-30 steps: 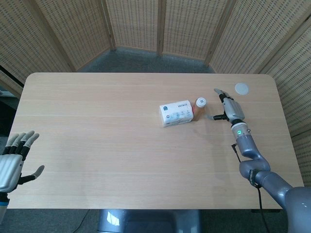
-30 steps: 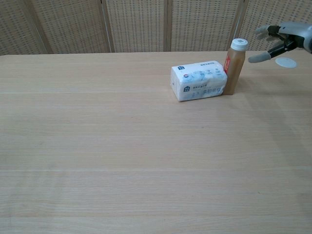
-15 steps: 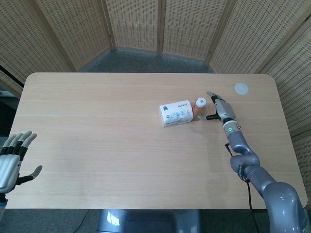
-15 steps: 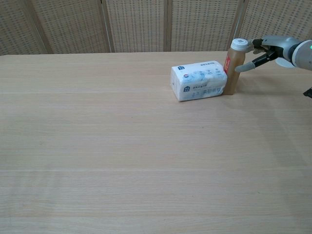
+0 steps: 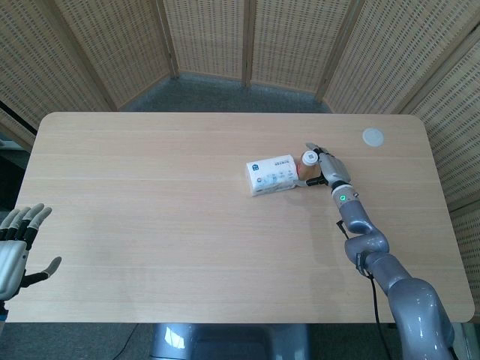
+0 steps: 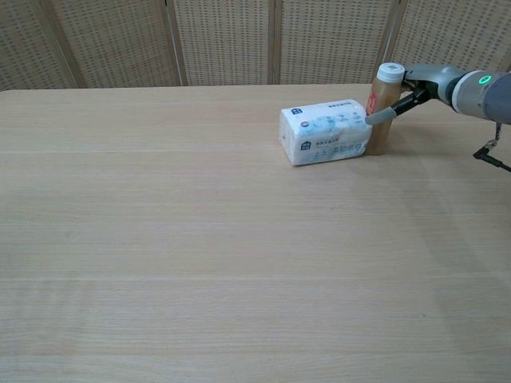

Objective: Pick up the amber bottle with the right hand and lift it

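The amber bottle (image 5: pixel 308 166) (image 6: pixel 384 112) with a white cap stands upright at the table's back right, its left side against a white tissue pack (image 5: pixel 273 175) (image 6: pixel 326 132). My right hand (image 5: pixel 324 169) (image 6: pixel 415 86) is at the bottle's right side. Its thumb reaches across the bottle's front and the other fingers pass behind it, out of sight. The fingers are still apart around the bottle, which stands on the table. My left hand (image 5: pixel 15 251) hangs open off the near left table edge, in the head view only.
A small white disc (image 5: pixel 373 136) lies near the table's far right corner, behind the right arm. The wooden table (image 5: pixel 150 210) is backed by wicker screens (image 5: pixel 210 37).
My right hand has moved left from beside the bottle until its thumb and fingers bracket it. The bottle and tissue pack have not moved. My left hand has hardly moved.
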### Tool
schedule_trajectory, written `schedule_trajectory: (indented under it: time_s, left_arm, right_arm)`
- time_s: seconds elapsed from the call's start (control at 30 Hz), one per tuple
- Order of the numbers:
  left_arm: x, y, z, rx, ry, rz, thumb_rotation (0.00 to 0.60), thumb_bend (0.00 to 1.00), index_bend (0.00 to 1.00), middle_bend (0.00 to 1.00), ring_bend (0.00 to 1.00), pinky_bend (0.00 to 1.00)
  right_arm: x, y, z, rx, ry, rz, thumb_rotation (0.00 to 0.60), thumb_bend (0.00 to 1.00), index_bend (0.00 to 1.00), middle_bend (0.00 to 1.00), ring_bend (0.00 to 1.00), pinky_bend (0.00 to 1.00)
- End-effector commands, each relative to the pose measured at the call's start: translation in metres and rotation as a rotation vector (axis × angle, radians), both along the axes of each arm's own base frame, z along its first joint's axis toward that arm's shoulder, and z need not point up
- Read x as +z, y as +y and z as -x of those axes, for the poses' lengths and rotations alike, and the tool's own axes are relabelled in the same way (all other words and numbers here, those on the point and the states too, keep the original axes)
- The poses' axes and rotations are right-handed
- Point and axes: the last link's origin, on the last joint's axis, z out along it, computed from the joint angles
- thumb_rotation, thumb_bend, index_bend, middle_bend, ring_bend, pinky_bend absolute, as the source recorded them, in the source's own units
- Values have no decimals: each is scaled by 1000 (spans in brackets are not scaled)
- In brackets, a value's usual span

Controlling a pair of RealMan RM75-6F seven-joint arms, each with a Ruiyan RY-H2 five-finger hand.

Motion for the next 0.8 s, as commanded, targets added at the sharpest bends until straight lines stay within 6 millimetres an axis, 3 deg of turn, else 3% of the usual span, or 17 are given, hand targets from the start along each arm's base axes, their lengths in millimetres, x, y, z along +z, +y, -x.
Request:
schedule_trajectory:
  time_s: [0.03,0.13,0.3,0.6,0.8]
  left_arm:
    - [0,0,0,1,-3,-2,600,318,94,0,0,0]
    - [1,-1,1,4,-2,-5,600,317,94,0,0,0]
    - [2,-3,5,17,-3,-12,600,319,94,0,0,0]
    - [3,-4,7,28,-2,-16,600,319,94,0,0,0]
    - [2,-3,5,28,-1,-14,600,320,94,0,0,0]
  right_arm:
    - [-2,-1,-3,4,-7,0,526,43,0,0,0,0]
    - [-3,-3,-6,3,-17,5,595,19,0,55,0,11]
    - [-3,-6,-8,-7,-33,25,600,0,0,234,31,172]
    - [2,-11,-10,-17,-75,83,600,0,168,491,282,484]
    - [6,-10,-4,-30,-78,106,600,20,300,643,492,627]
